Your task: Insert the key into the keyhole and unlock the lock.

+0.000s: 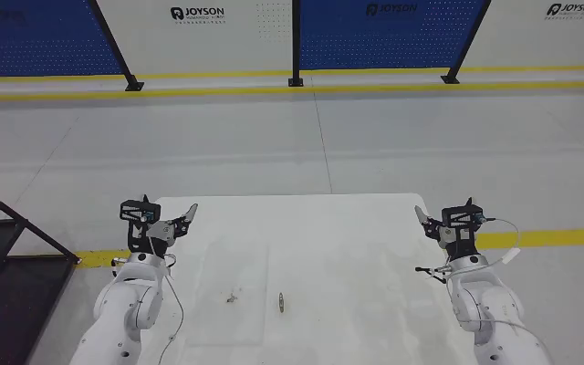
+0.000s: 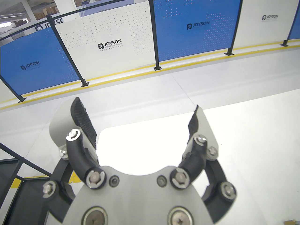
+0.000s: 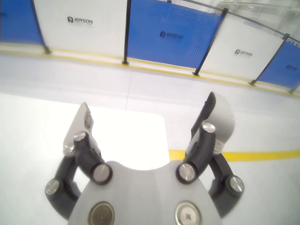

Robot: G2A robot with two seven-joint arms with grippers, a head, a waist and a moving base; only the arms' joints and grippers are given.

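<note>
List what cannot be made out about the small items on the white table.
Top view: small slim grey metal object, too small to tell key from lock.
Top view: tiny dark object beside it, too small to identify.
Left wrist view: brass-coloured piece, cut off by the picture's edge.

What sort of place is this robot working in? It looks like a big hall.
Probably a fenced robot test area inside a large industrial hall: blue and white perforated fence panels close off the space, yellow lines mark the smooth grey floor, and a plain white table serves as the workbench.
</note>
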